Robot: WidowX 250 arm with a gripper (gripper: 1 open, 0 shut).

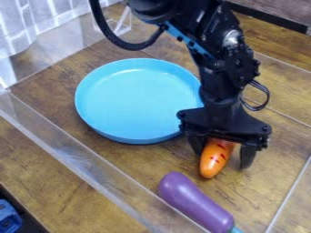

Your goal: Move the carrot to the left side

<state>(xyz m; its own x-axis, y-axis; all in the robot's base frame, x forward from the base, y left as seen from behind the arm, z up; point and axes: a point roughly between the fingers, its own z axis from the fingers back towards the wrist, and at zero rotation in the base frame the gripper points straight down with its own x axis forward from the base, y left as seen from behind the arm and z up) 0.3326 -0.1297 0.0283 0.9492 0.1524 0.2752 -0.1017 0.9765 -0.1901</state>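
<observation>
Right under the gripper (224,157): the carrot (214,160), lying on the wood table (49,159). Only one arm here, so no choosing which is nearer. Long way of the carrot runs from up near the black fingers (195,146) down toward the front of the picture, tipped a little to the left. Rounded orange end sticks out low, in plain sight. Top end tucked up between the fingers, leafy bit hidden. Just beside the right rim of the blue plate (109,100), not on it. Purple eggplant (195,200) near the carrot's low end, toward the front, looks apart from it. Jaws wide apart, one finger on each side of the carrot, pointing steeply down. Nothing held yet, as far as can be seen. Touching or not: too hard to tell, since the fingers hide the sides. Next, most likely: squeeze shut across the thin middle, lift, then carry it over the plate to the left side. Could slip if the pinch lands too near the tapered end. Could also bump the plate rim on the way over if not lifted enough.
</observation>
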